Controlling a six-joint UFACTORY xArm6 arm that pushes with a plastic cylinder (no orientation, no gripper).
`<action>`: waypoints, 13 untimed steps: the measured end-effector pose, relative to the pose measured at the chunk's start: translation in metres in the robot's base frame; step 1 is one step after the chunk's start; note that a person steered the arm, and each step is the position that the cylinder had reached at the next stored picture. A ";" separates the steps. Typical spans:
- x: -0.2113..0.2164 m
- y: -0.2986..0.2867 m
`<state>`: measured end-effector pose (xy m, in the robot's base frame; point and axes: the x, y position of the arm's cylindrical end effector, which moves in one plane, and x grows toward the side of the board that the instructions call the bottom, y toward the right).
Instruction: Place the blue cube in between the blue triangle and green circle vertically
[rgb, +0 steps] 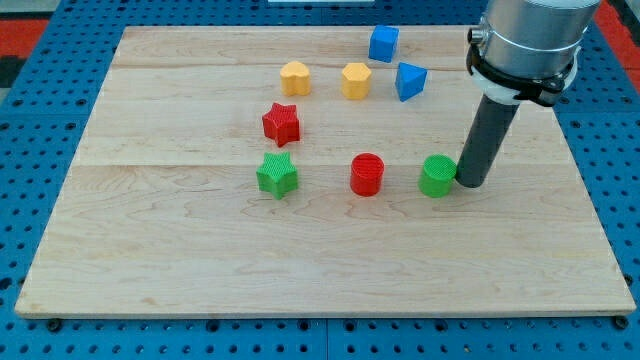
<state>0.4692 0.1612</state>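
Note:
The blue cube (383, 43) sits near the view's top of the wooden board. The blue triangle (409, 80) lies just below and to the right of it. The green circle (437, 176) stands lower down, at the board's middle right. My tip (468, 184) rests on the board right beside the green circle, touching or nearly touching its right side. The tip is far below the blue cube and the blue triangle.
A yellow heart (295, 77) and a yellow hexagon (356, 80) lie left of the blue triangle. A red star (282, 123), a green star (277, 175) and a red circle (367, 174) lie left of the green circle. The board's right edge (590, 170) is near the rod.

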 end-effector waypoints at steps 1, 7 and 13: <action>0.000 0.000; -0.278 0.009; -0.251 -0.124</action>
<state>0.2178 0.0370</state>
